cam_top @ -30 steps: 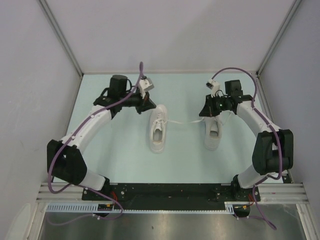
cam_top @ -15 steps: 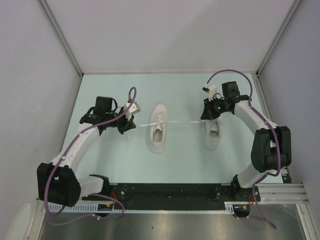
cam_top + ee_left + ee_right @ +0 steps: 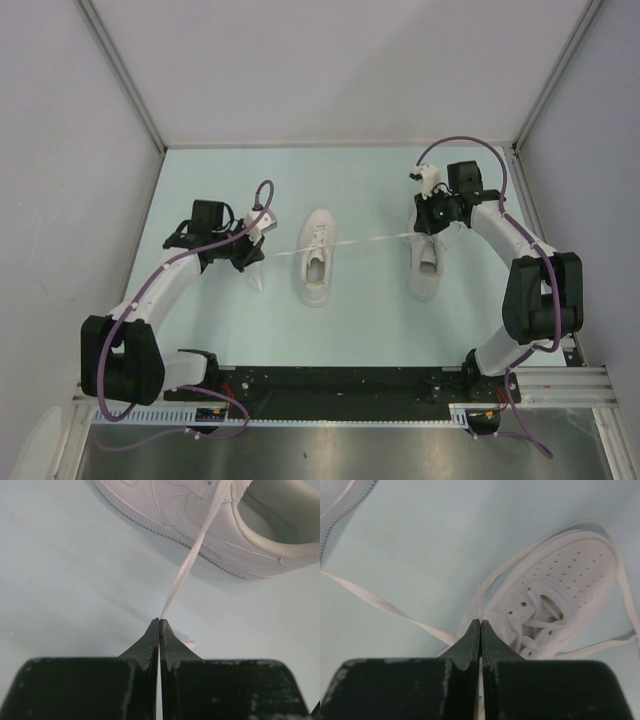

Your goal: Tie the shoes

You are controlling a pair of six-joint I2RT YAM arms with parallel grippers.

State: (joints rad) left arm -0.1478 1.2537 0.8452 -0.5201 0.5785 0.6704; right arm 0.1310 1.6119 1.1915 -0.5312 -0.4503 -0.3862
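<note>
Two white shoes lie side by side on the pale table, the left shoe [image 3: 318, 258] and the right shoe [image 3: 428, 264]. My left gripper [image 3: 259, 250] sits just left of the left shoe, shut on one end of its white lace [image 3: 187, 565], which runs taut up to that shoe [image 3: 210, 525]. My right gripper [image 3: 424, 222] hovers over the toe of the right shoe [image 3: 565, 580], shut on a lace end. The other lace [image 3: 370, 241] stretches from the left shoe across to it, and shows as a flat strip [image 3: 380, 602] in the right wrist view.
The right shoe's own loose laces [image 3: 622, 580] loop around its toe. Grey walls [image 3: 70, 150] enclose the table on three sides. The black arm-base rail [image 3: 340, 385] runs along the near edge.
My left gripper has swung from beside the left shoe's toe outward to the left and nearer, drawing a lace out. The lace towards the right gripper has pulled straighter.
</note>
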